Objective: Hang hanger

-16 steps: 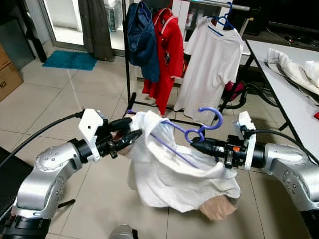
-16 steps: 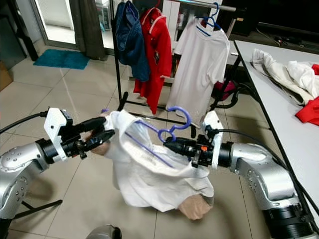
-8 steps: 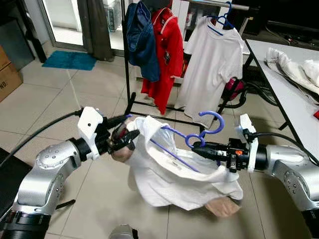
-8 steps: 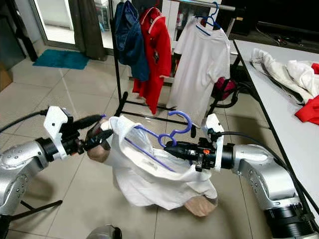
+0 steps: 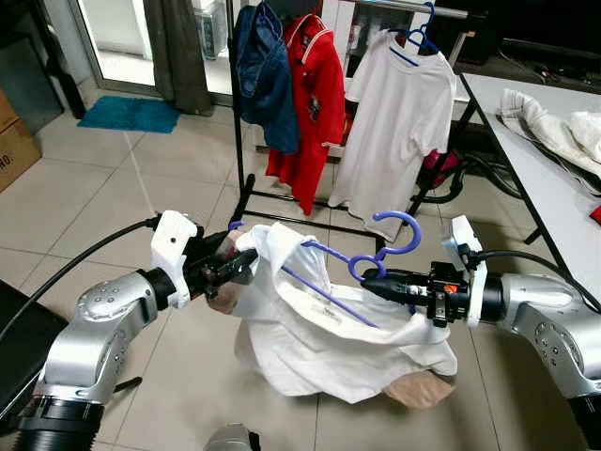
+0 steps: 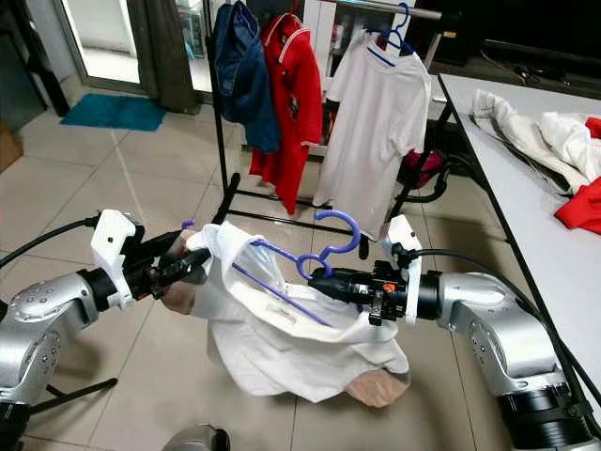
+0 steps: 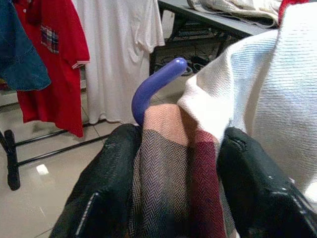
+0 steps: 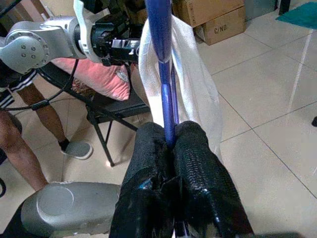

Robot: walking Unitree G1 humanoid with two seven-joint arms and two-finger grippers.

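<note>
**Hanger held level between both arms, rack ahead**

Head views: your right gripper (image 5: 368, 278) pinches the purple hanger (image 5: 376, 252) just under its hook; the bar slants away toward your left gripper (image 5: 246, 264). The clothes rack (image 5: 239, 122) stands beyond, so your right arm leads.

Left wrist view: fingers (image 7: 106, 188) stand open around striped cloth (image 7: 171, 173) beside the hanger's tip.

Right wrist view: fingers (image 8: 198, 173) are pressed tight on the hanger's shaft, the white shirt (image 8: 195, 84) draped along it.
</note>
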